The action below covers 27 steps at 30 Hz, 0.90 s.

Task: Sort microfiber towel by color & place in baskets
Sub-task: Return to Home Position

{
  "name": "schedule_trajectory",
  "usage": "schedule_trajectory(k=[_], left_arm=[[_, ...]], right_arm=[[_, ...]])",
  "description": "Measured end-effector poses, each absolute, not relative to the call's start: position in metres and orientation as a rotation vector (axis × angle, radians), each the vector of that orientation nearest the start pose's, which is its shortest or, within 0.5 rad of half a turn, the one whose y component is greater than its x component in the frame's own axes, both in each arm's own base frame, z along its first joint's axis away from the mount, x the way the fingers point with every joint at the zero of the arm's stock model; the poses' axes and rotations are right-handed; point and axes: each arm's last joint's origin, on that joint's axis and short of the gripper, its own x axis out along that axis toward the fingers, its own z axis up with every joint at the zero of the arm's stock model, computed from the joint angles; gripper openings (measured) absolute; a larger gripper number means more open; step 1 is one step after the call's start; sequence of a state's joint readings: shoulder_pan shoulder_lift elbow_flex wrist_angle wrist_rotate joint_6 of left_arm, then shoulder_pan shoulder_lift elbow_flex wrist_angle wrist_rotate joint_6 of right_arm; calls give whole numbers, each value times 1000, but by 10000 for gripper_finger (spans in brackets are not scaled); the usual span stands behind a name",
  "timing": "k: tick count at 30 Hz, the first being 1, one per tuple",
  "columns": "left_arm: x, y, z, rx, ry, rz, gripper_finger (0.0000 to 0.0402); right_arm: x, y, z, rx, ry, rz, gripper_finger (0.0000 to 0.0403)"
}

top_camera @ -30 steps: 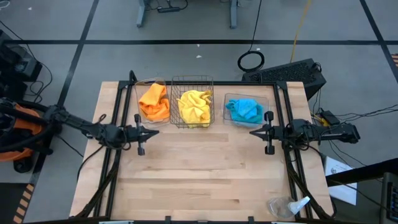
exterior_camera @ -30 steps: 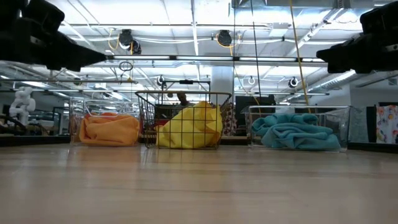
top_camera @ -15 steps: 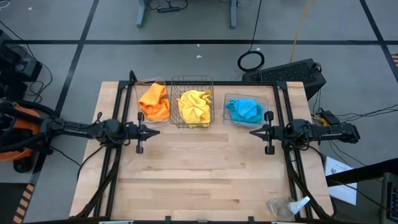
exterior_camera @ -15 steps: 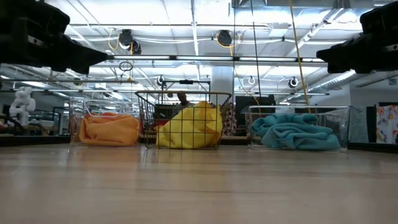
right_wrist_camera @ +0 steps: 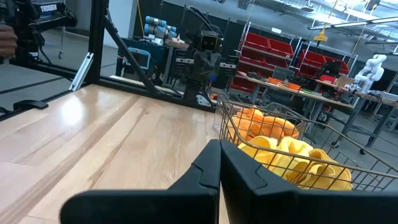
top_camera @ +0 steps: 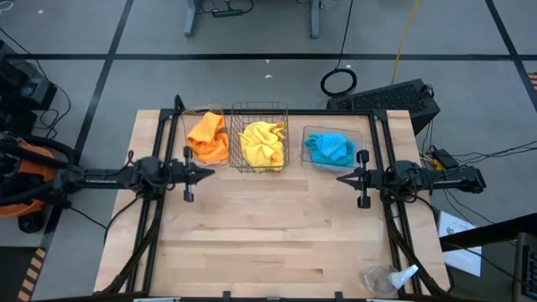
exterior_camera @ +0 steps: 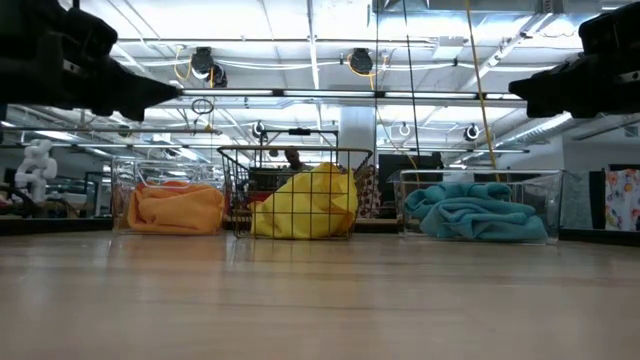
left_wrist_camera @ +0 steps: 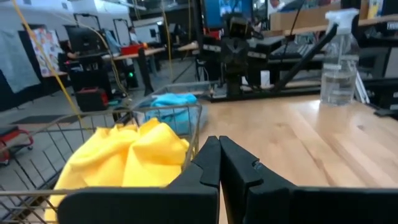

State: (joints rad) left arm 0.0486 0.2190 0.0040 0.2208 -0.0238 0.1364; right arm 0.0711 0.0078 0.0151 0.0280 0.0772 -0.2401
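Sorting looks done: orange towel [top_camera: 207,137] in the left clear tub [top_camera: 205,111], yellow towel [top_camera: 262,143] in the wire basket [top_camera: 260,106], blue towel [top_camera: 329,148] in the right clear tub [top_camera: 357,138]. The left gripper [top_camera: 208,173] and right gripper [top_camera: 341,178] hover over the desk [top_camera: 268,235], fingers closed on nothing; I judge only homing both arms remains

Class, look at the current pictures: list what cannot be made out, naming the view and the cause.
1. High view: how many cloths each heap holds; the orange cloth, yellow cloth and blue cloth are bunched, folds hiding any beneath.
2. Left wrist view: the lower part of the blue cloth, behind the wire basket and yellow cloth.
3. High view: fill level of the spray bottle; too small, clear.
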Motion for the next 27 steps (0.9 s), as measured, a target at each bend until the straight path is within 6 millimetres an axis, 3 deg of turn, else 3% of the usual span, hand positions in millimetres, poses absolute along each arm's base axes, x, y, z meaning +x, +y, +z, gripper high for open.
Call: schedule_trajectory(k=[13,27], left_arm=[[97,3,168,84,-36,57,1],[97,-4,166,57,-21,-31,1]], right_arm=[[97,5,171,-237,-34,-10,0],[97,5,171,-237,-35,-11,0]])
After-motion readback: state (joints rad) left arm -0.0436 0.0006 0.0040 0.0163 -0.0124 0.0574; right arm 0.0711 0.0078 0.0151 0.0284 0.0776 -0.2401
